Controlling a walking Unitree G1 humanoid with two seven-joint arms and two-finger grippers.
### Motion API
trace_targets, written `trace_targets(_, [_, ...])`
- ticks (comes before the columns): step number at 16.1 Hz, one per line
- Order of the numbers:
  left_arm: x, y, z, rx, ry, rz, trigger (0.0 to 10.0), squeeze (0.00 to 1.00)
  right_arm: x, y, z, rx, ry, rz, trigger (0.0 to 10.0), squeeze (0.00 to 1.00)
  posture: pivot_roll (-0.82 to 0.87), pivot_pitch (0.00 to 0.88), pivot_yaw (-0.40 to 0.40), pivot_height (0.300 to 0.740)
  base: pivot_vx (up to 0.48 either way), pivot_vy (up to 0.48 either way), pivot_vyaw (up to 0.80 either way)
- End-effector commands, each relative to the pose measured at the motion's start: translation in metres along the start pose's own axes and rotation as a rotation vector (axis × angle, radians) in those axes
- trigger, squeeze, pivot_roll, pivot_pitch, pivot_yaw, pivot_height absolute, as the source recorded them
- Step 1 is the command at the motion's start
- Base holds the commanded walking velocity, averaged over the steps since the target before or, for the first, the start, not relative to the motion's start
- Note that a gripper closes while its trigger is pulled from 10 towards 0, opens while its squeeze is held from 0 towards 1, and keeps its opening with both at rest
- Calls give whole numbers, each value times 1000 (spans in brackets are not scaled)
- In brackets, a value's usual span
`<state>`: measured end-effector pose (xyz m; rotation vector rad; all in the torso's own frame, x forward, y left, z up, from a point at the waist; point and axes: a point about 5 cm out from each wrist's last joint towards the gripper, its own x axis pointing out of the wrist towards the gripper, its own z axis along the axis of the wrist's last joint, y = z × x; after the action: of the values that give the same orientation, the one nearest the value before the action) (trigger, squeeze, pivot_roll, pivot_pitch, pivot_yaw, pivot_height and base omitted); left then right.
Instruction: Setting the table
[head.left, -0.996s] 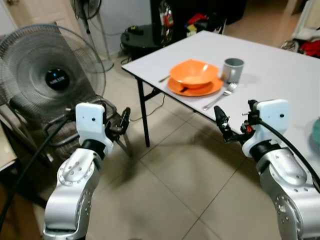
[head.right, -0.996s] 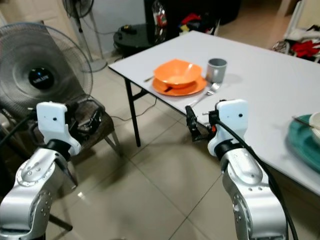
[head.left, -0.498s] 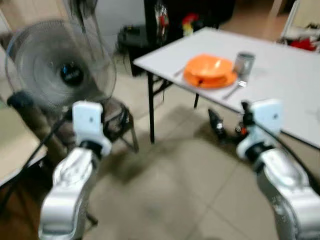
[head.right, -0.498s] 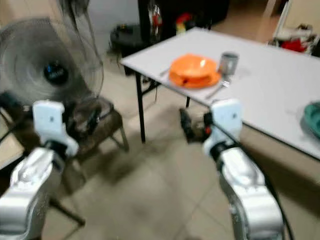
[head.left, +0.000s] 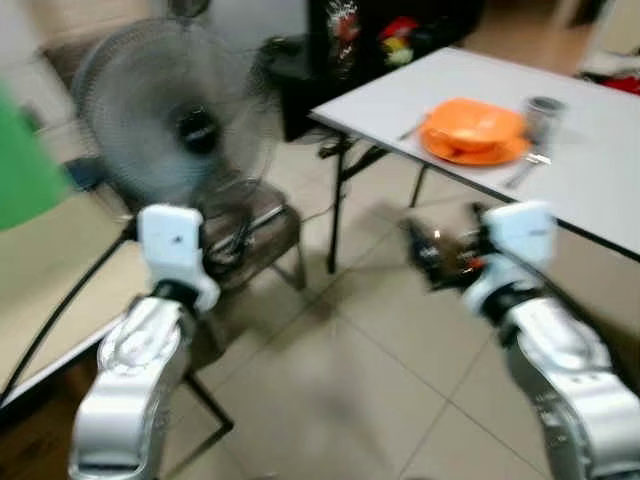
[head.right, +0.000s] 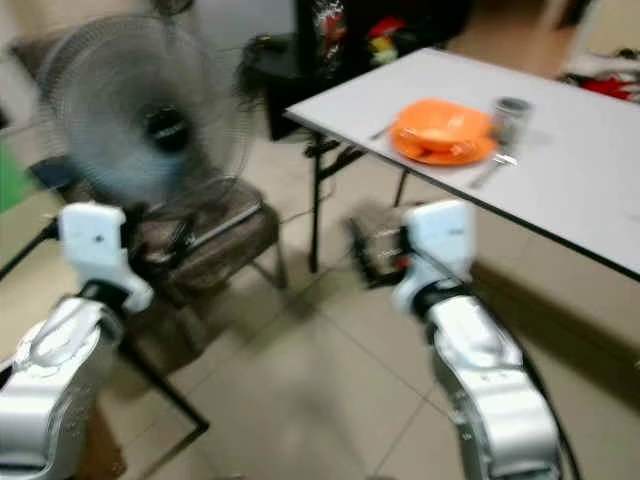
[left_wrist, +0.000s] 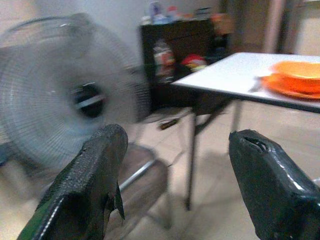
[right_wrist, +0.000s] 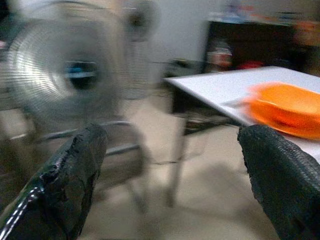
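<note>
Since a second ago my whole head picture has swung left: the white worktop (head.left: 580, 150) with its place setting has slid toward the right edge, and the big standing fan (head.left: 185, 120) and the chair (head.left: 255, 225) in front of it still sit left of centre, all smeared, so I read this as the robot turning, not the things moving. In the left eye view the orange bowl (head.left: 472, 125) sits on its orange plate (head.left: 480, 152) near the worktop's corner, the grey cup (head.left: 542, 108) just beside it and a fork (head.left: 522, 172) at the near side; my left pincer (head.left: 235, 238) is up close to the chair and my right pincer (head.left: 425, 255) hangs over bare floor short of the worktop. The right eye view shows the same, with the table leg (head.right: 316, 215) off to the left of the setting. In the left wrist view both black fingers (left_wrist: 95, 175) stand wide apart with nothing between them, the fan off to the left. The right wrist view shows its fingers (right_wrist: 75, 170) spread and empty too, the orange bowl off to one side. My worry is that, if this turn carries on, the left arm could clip the chair or fan cage, and with this blur I would judge clearances badly.
</note>
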<state>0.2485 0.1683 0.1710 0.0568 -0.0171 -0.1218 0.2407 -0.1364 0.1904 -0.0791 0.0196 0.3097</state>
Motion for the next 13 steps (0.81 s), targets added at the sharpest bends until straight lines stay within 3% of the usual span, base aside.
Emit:
trace_targets(1, [0, -3, 1, -7, -5, -15, 10000, 341, -1, -3, 2, -15, -6, -7, 10000, 1000, -53, 0, 63, 740, 0, 0, 800])
trace_targets(2, [-1, -3, 2, -13, -1, -9, 10000, 239, 0, 0, 1, -11, -2, 12, 10000, 1000, -48, 0, 69, 740, 0, 0, 800])
trace_targets(4, [-2, 0, 3, -6, 0, -4, 10000, 173, 0, 6, -1, 1, 7, 64, 10000, 1000, -44, 0, 76, 740, 0, 0, 800])
trace_targets(10, [-5, 0, 8, 42, -22, -43, 10000, 188, 2, 8, -10, 23, 36, 109, 10000, 1000, 3, 0, 71, 740, 0, 0, 800])
trace_targets(13, [-8, 0, 6, 51, -13, -50, 10000, 192, 4, 7, -12, 21, 39, 118, 10000, 1000, 4, 0, 74, 740, 269, 0, 800])
